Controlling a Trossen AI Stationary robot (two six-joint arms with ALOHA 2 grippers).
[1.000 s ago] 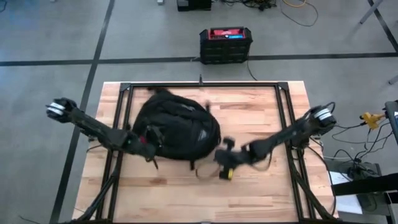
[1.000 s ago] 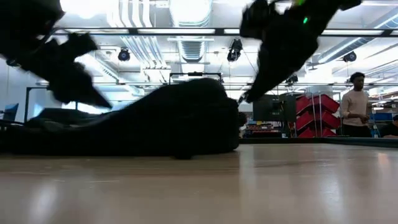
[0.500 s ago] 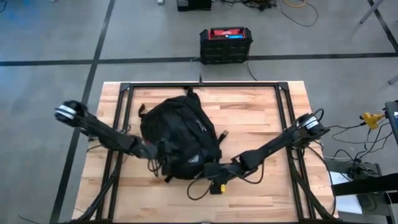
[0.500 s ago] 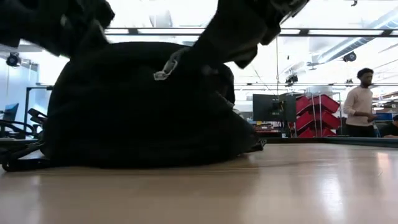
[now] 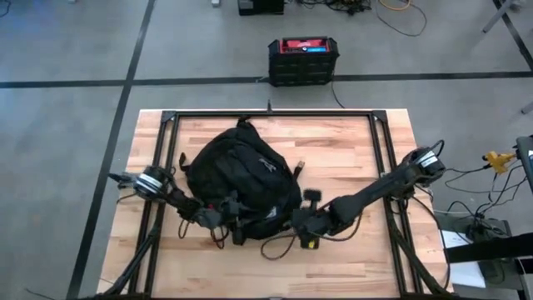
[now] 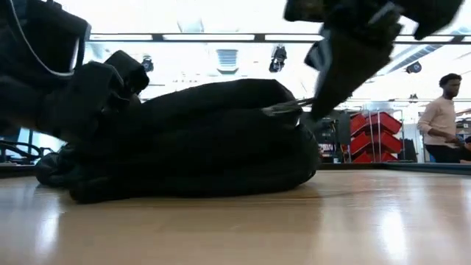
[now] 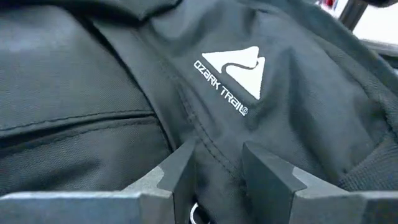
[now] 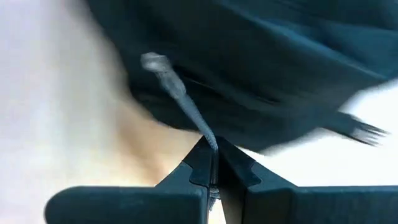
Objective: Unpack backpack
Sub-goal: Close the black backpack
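Large soft black fabric backpack (image 5: 241, 185) lying flat near the middle of the pale wooden plank counter (image 5: 350, 154), inside the black metal frame (image 5: 271, 114) on the counter. Rounded and bulging shape, top loop towards the far edge, zips across the upper face, a thin strap end trailing on the wood at the near side. In the low view a low dark mound (image 6: 191, 143) resting on the counter. On the fabric, close in the left wrist view, a small pale mountain logo with the words "OZARK TRAIL" (image 7: 234, 73) beside a stitched seam.

Left tool (image 5: 223, 213) at the near left edge of the backpack, fingers (image 7: 177, 171) apart, a fold of black fabric lying between them. Right tool (image 5: 301, 223) at the near right edge of the backpack, fingers (image 8: 193, 165) pressed together on a thin grey zip pull (image 8: 177, 93) leading to the bag.

Hard black box with a red top (image 5: 302, 58) on the grey floor beyond the counter, well apart from the backpack. A person in a pale top (image 6: 444, 121) standing in the room behind.
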